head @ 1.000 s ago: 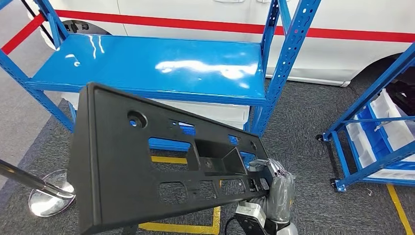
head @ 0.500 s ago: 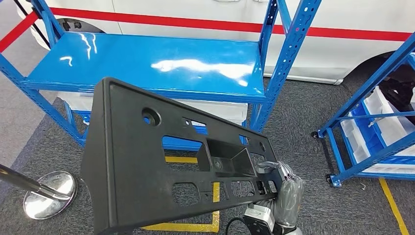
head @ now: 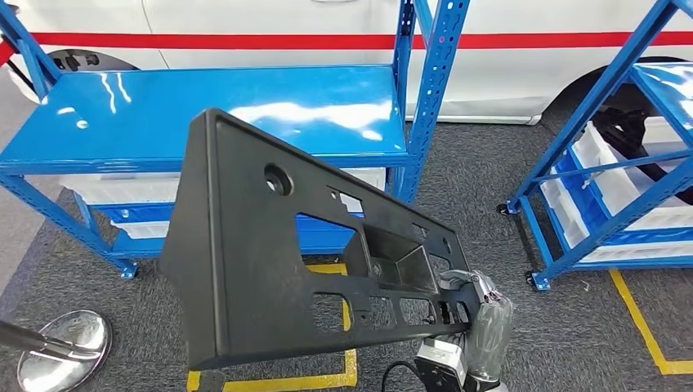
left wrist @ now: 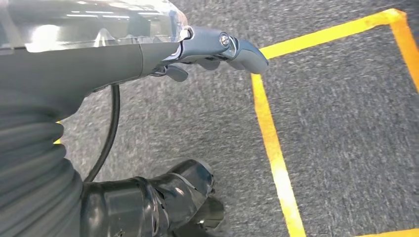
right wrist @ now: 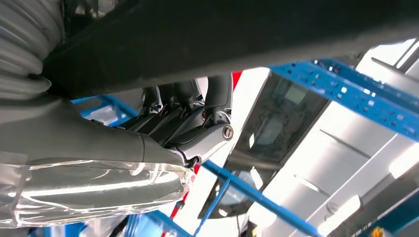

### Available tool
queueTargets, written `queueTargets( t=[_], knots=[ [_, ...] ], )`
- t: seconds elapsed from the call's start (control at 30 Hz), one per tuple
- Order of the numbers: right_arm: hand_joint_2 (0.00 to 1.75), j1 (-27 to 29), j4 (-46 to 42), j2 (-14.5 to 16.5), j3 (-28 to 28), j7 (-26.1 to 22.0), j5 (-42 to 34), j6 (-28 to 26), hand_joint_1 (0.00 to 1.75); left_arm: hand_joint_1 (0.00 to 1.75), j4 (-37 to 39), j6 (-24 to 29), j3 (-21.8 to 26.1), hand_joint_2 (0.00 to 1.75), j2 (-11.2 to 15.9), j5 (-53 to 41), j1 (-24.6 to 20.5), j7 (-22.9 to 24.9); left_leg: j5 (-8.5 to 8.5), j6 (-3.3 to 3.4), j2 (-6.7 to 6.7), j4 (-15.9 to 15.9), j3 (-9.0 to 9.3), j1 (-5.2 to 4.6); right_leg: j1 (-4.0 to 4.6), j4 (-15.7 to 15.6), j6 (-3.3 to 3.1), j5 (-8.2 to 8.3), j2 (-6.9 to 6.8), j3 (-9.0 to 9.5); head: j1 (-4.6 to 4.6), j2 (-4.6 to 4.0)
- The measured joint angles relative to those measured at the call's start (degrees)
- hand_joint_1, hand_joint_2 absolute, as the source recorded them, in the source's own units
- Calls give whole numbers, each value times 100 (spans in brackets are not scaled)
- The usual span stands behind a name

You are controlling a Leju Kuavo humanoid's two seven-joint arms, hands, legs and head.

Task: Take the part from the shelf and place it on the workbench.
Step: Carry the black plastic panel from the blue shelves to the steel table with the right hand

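Note:
The part is a large black plastic panel (head: 245,269) with several cut-outs and a recessed pocket, held tilted in front of me in the head view. My right hand (head: 482,322) grips its lower right edge from below. In the right wrist view the dark fingers (right wrist: 197,106) hook up onto the panel's underside (right wrist: 247,34). My left hand (left wrist: 207,47) hangs over the grey carpet with its thumb stretched out and nothing in it. The blue shelf (head: 204,114) stands behind the panel, its top board bare and glossy.
A second blue rack (head: 605,188) with white bins stands at the right. A white vehicle with a red stripe (head: 270,24) is behind the shelf. A chrome stanchion base (head: 61,347) sits at the lower left. Yellow floor tape (head: 637,327) marks the carpet.
The whole picture has shifted left, so the camera has turned right. The panel stays in my right hand, now a little higher and more central.

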Motion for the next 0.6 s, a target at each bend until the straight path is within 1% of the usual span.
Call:
queueTargets(
  t=[0.03, 0.07, 0.1, 0.13, 0.17, 0.2, 0.23, 0.27, 0.3, 0.33, 0.37, 0.4, 0.43, 0.47, 0.5, 0.53, 0.57, 0.6],
  knots=[
    [175, 1, -2, 8, -4, -6, -2, 0, 175, 0, 0, 1, 5, 175, 3, 0, -1, 0, 38, 13, -68, -192, 87, -2, 2, 16, 30, 4, 42, -21, 1, 0],
    [175, 6, -3, 14, -7, -11, -3, -1, 175, 0, 0, 1, 10, 175, 4, -1, -3, 1, 19, 29, -97, -248, 107, -12, 2, 22, 63, 16, 81, -44, 1, 0],
    [175, 13, -4, 18, -10, -15, -4, -1, 175, 0, 0, 1, 12, 175, 4, -2, -5, 0, 34, 48, -67, -260, 106, -19, -3, 20, 96, 32, 121, -60, 1, 0],
    [175, 21, -5, 21, -15, -20, -4, -2, 175, 0, -1, 1, 14, 175, 1, -4, -8, -1, 53, 81, -21, -277, 105, -10, -10, 26, 126, 32, 136, -71, 0, 1],
    [175, 29, -7, 23, -21, -25, -4, -2, 175, 0, -1, 1, 15, 175, -2, -8, -11, -1, 75, 122, 24, -299, 110, 2, -7, 80, 151, -10, 96, -97, 4, 1],
    [175, 31, -9, 25, -26, -29, -4, -2, 175, 0, -1, 2, 16, 175, -4, -10, -15, -2, 95, 163, 77, -325, 114, 16, -3, 227, 175, -112, 24, -164, 10, 1],
    [175, 31, -11, 27, -31, -33, -4, -2, 175, 0, -1, 3, 17, 175, -7, -13, -15, -3, 109, 197, 134, -346, 116, 26, -5, 495, 196, -276, -70, -286, 15, 1],
    [175, 32, -13, 28, -35, -36, -5, -2, 175, 0, -1, 3, 18, 175, -6, -14, -12, -3, 111, 217, 186, -349, 112, 20, -7, 850, 217, -467, -159, -453, 21, 1],
    [175, 34, -13, 28, -41, -37, -7, -2, 175, 0, -1, 4, 19, 175, -5, -14, -7, -3, 109, 226, 245, -347, 106, 15, -16, 1228, 236, -634, -201, -632, 21, 1],
    [175, 38, -13, 28, -47, -37, -9, -2, 175, 0, -1, 4, 20, 175, -4, -14, -2, -3, 105, 229, 307, -344, 104, 10, -26, 1507, 250, -718, -221, -763, 22, 1],
    [175, 43, -12, 28, -53, -36, -11, -2, 175, 0, -1, 4, 20, 175, -3, -14, -3, -3, 99, 228, 369, -341, 106, 6, -34, 1590, 255, -692, -235, -800, 21, 1],
    [175, 45, -12, 28, -59, -36, -14, -2, 175, 0, -1, 4, 21, 175, -2, -14, -7, -3, 90, 222, 428, -337, 112, 4, -39, 1445, 251, -559, -259, -720, 22, 1],
    [175, 45, -12, 28, -63, -36, -16, -2, 175, 0, -1, 4, 21, 175, -3, -14, -12, -3, 77, 213, 481, -333, 126, 2, -38, 1097, 235, -358, -316, -536, 21, 1],
    [175, 42, -12, 28, -67, -36, -19, -2, 175, 0, -1, 4, 21, 175, -3, -15, -15, -3, 60, 200, 531, -327, 141, -3, -20, 676, 208, -196, -443, -316, 21, 0],
    [175, 40, -12, 30, -70, -37, -21, -2, 175, 0, -1, 4, 21, 175, -4, -15, -16, -3, 41, 179, 575, -316, 151, -16, 10, 326, 175, -80, -560, -138, 20, 0],
    [175, 38, -13, 34, -75, -40, -25, -2, 175, 0, -1, 4, 21, 175, -4, -16, -15, -2, 27, 154, 616, -309, 159, -29, 39, 105, 145, -29, -643, -36, 19, 0],
    [175, 39, -14, 38, -81, -46, -32, -2, 175, 0, -1, 4, 21, 175, -3, -16, -15, -2, 15, 127, 661, -306, 165, -41, 65, 20, 122, -36, -678, -8, 18, 0],
    [175, 45, -15, 43, -87, -58, -39, -2, 175, 0, -1, 4, 21, 175, -3, -17, -16, -1, 8, 99, 710, -306, 174, -53, 78, 14, 103, -28, -626, -24, 17, 0]
  ],
)
